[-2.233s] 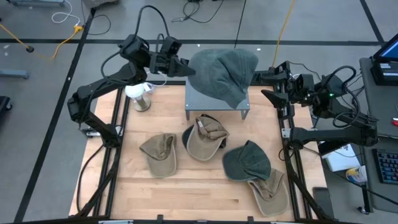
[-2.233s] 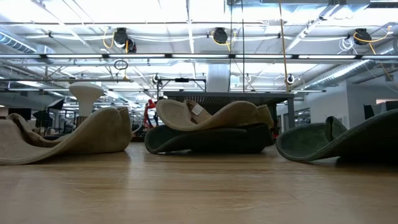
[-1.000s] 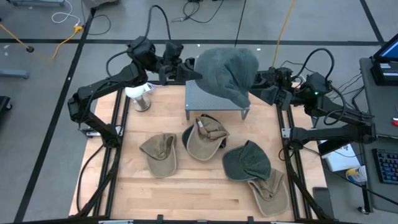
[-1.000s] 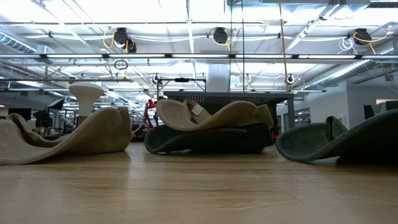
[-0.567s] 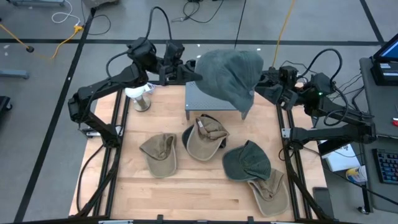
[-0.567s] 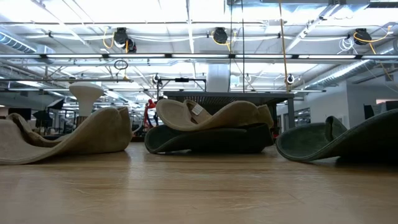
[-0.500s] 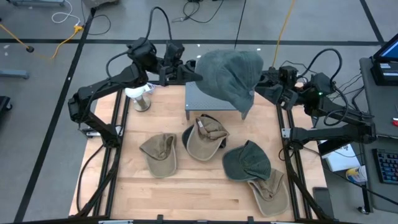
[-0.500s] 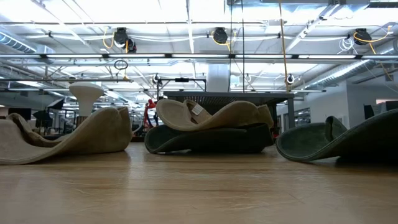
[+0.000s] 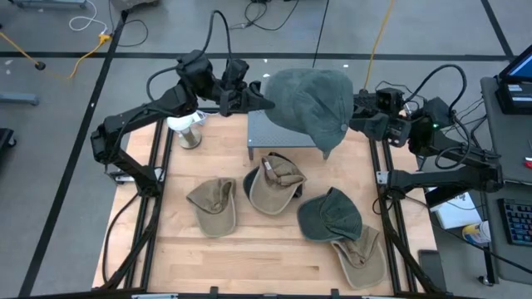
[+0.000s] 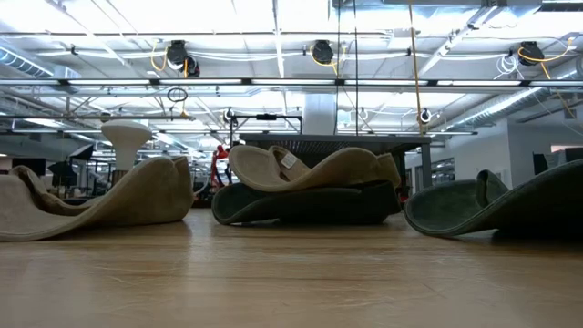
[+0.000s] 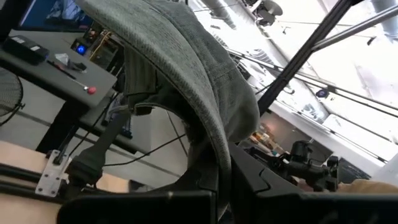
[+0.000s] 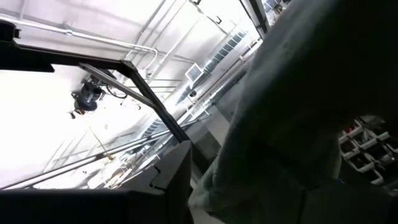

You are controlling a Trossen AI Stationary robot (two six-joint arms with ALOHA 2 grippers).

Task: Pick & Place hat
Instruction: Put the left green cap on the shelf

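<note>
A grey-green hat (image 9: 312,100) hangs spread between my two grippers over the grey metal stand (image 9: 274,134) at the table's far middle. My left gripper (image 9: 258,101) is shut on the hat's left edge. My right gripper (image 9: 354,121) is part open at its right side. The cloth fills part of the left wrist view (image 11: 186,74) and part of the right wrist view (image 12: 298,93). The hat's lowest flap (image 9: 327,148) droops past the stand's near right corner. My left gripper pinches the hat's left edge (image 11: 214,165) between its two fingers, coming about level from the table's left. The cloth rises from the fingers and arches away, and the hat is held up off the stand. My right gripper has the hat's right edge (image 12: 245,180) between its two fingers, coming from the table's right and slanting upward. The cloth hangs down in front of the fingers. How many layers it has cannot be told.
Several other hats lie on the wooden table nearer the front: a tan one (image 9: 212,205), a tan one lying on a dark one (image 9: 274,181), a dark green one (image 9: 330,214) and a tan one (image 9: 360,249). A white head form (image 9: 187,126) stands left of the stand.
My left gripper has kept its hold. My right gripper has tipped upward, and the hat has spread and shifted a little toward the table's right. Its drooping flap now hangs past the stand's near right corner.
</note>
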